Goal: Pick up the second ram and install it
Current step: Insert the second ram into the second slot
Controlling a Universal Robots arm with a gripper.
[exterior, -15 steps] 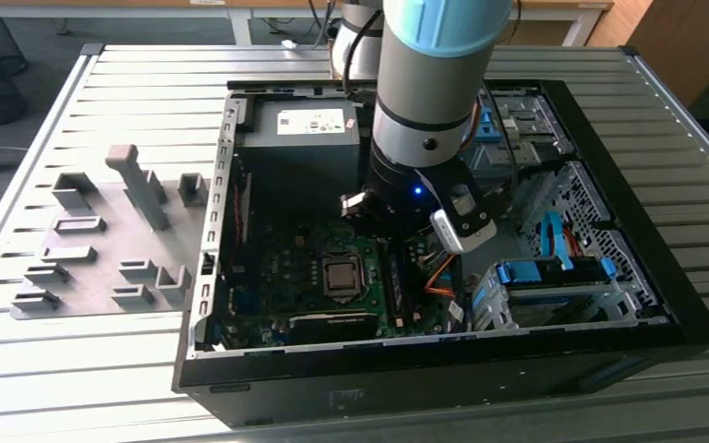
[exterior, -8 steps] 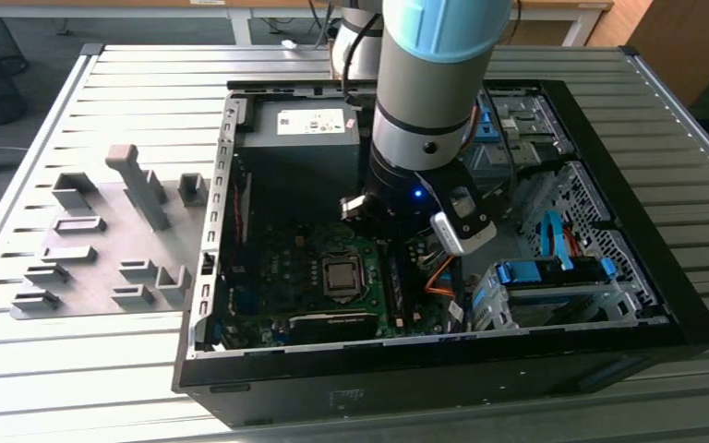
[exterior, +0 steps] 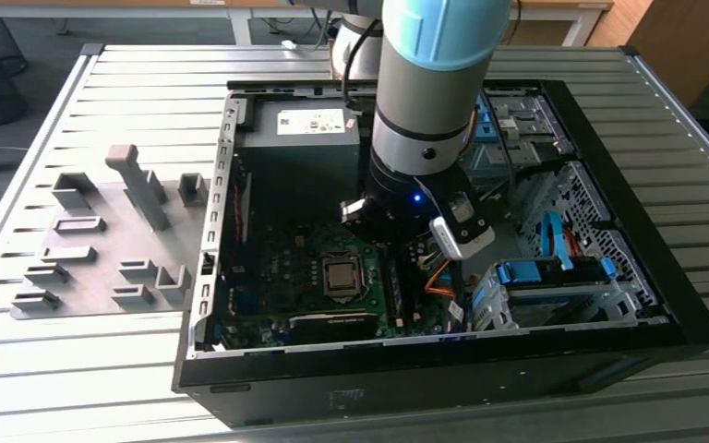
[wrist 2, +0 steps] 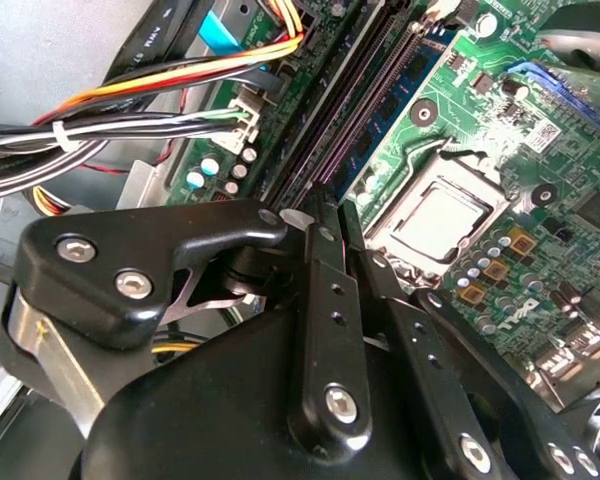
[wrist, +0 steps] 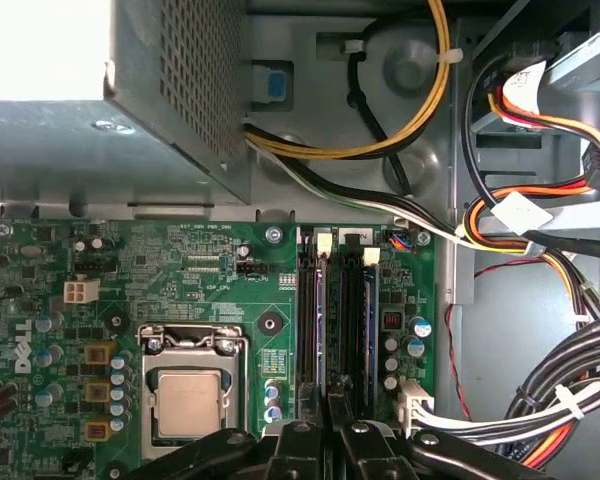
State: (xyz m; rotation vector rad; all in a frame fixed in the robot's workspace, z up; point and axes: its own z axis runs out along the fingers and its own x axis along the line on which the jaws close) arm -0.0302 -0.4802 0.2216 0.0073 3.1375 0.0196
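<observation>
The gripper [exterior: 419, 242] hangs low inside the open computer case [exterior: 650, 305] on the worktop, its jaws pressed together over the memory slots [wrist: 342, 320]. The second ram [wrist: 320, 325] stands edge-on in a slot there — whether the jaws pinch it cannot be told. Bundled cables [wrist: 520, 225] crowd one side, the processor socket [wrist: 188, 398] the other.

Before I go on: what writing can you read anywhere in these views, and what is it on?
White label on the power supply: print too small to read.
White lettering on the circuit board: a maker's mark, "DELL".
Cable tags: marks too faint to read.
Small sticker on the board: too small to read.
Nothing else can be quoted with certainty.
</observation>
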